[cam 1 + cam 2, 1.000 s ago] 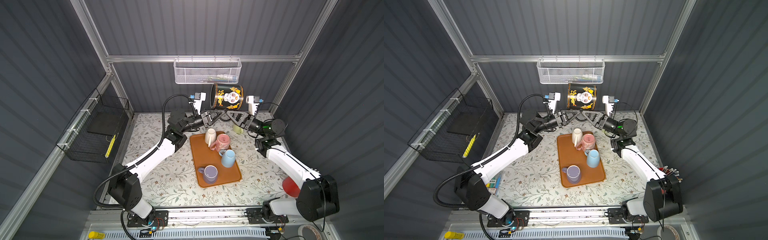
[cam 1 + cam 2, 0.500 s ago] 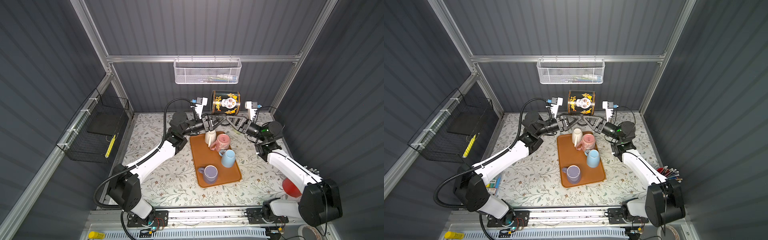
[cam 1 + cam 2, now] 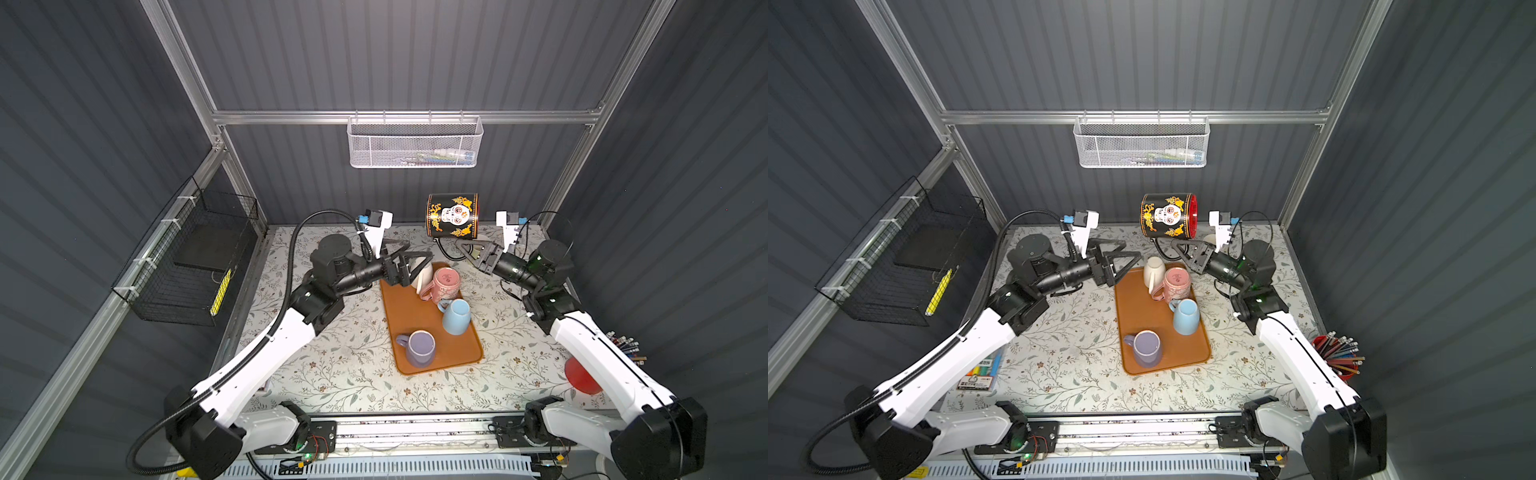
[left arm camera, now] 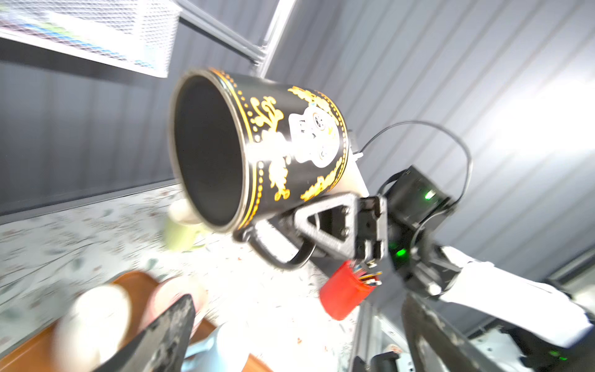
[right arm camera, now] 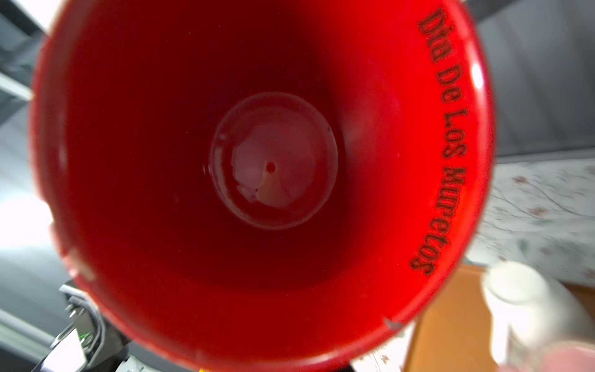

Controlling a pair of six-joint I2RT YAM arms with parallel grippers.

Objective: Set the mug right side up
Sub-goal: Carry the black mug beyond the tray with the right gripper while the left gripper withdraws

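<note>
**A:** ok so where's everything sitting?

**B:** The flat orange plastic tray (image 3: 407, 309) is below and between both claws. The black ceramic mug with the skull print (image 3: 452, 216) is up in the air on its side. The right claw (image 3: 462, 246) is just under it, clamped on the handle. The left claw (image 3: 1129, 248) gapes wide beside the mug, not touching.

White-shelled arms (image 3: 266, 345), black joints (image 3: 332, 257), looping cables (image 3: 292, 249), apparently green LEDs (image 4: 401, 252).

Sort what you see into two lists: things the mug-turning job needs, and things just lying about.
In the job: skull mug, right fingers gripping its handle, left fingers open.
Lying about: tray, white mug, pink mug, blue mug, purple mug, pencil pot, mesh basket.
</note>
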